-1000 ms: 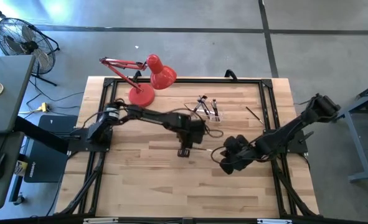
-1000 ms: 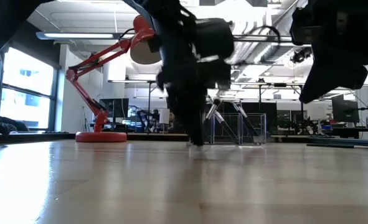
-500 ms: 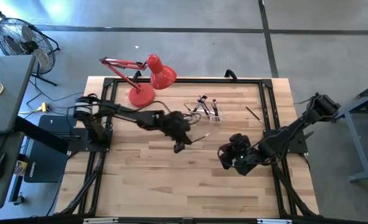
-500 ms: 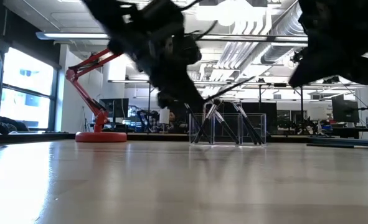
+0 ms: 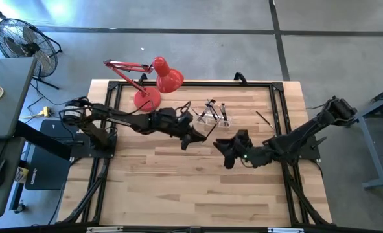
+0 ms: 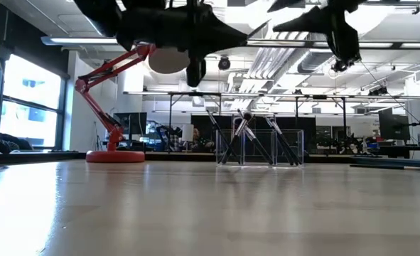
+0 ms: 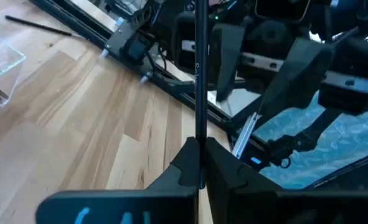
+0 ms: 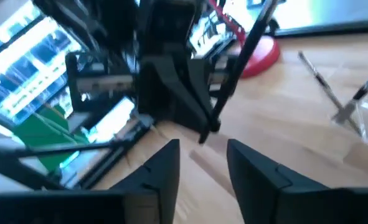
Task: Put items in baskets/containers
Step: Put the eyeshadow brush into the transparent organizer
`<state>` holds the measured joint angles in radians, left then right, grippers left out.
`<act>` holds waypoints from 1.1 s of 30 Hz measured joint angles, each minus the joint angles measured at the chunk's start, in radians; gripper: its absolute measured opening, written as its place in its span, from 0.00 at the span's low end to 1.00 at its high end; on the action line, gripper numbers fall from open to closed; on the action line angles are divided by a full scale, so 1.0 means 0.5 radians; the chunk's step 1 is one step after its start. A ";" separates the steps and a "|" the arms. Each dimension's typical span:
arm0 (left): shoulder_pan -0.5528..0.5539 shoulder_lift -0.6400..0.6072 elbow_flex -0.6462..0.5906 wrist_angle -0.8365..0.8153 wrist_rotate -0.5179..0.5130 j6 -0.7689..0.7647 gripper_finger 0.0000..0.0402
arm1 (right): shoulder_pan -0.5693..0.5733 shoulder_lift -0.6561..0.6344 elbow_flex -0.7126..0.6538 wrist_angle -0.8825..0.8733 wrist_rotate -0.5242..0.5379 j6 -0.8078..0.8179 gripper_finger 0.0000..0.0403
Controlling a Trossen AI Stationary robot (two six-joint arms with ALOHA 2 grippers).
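From above I see my left gripper [image 5: 190,139] raised over the table's [image 5: 165,188] middle, pinched on a thin brush [image 5: 207,131] that angles toward the clear holder [image 5: 212,115] just beyond it, with my right gripper [image 5: 222,147] close beside it, fingers spread and empty; one more brush [image 5: 264,119] lies past the holder. Low view: the holder [image 6: 259,147] stands with several brushes leaning inside, red lamp [image 6: 117,99] off to the side. Left wrist: fingers [image 7: 187,163] clamp the brush [image 7: 200,74] upright; right wrist: fingers [image 8: 165,168] apart, nothing between.
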<state>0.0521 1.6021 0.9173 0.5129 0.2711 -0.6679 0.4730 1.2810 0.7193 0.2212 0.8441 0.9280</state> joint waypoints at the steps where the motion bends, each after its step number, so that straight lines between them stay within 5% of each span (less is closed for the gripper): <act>1: 0.000 -0.008 -0.001 0.008 -0.001 0.000 0.00 | -0.006 -0.024 0.000 0.001 0.026 -0.014 0.33; 10: -0.017 -0.042 0.015 0.061 -0.034 -0.036 0.00 | -0.068 -0.153 -0.001 0.118 0.069 -0.182 0.41; 16: -0.058 -0.040 0.014 0.163 -0.062 -0.042 0.00 | -0.229 -0.154 -0.001 0.137 -0.103 -0.075 0.41; 24: -0.057 -0.039 0.014 0.152 -0.075 -0.087 0.00 | -0.332 -0.154 -0.001 0.381 -0.241 -0.329 0.40; 33: -0.057 -0.039 0.014 0.158 -0.056 -0.087 0.00 | -0.386 -0.152 -0.001 0.417 -0.242 -0.436 0.10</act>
<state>0.0235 1.5826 0.9245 0.5921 0.2430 -0.7113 0.2799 1.2049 0.7189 0.4296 0.7231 0.7098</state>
